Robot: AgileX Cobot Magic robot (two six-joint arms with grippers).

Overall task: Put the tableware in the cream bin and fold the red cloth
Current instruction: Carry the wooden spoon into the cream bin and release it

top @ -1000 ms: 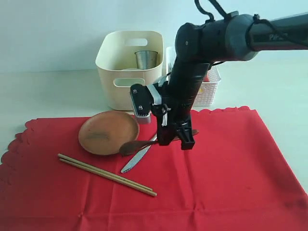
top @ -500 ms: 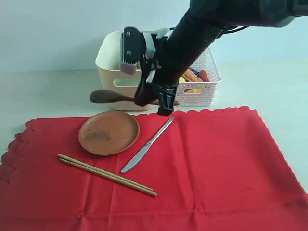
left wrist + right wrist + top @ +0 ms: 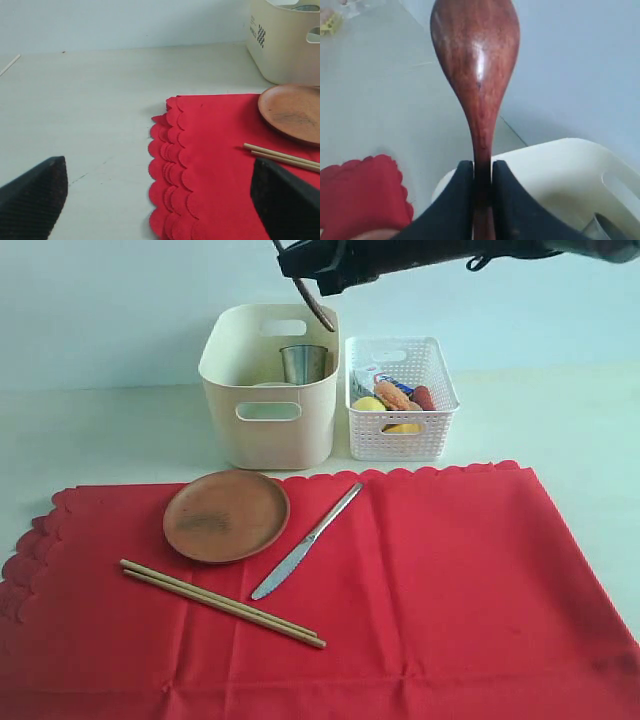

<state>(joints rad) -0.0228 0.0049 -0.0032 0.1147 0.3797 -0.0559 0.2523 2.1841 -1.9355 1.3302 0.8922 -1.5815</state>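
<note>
Right fingers (image 3: 457,200) pinch a glossy dark wooden spoon (image 3: 475,60); left fingers (image 3: 35,195) spread wide.

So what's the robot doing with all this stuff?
It is tidying up. The right gripper holds a wooden spoon up over the cream bin, which already has a steel cup inside. The plate, knife and chopsticks lie on the red cloth, waiting their turn. The left gripper hangs open by the cloth's edge, holding nothing. The cloth is flat, not folded yet.
</note>
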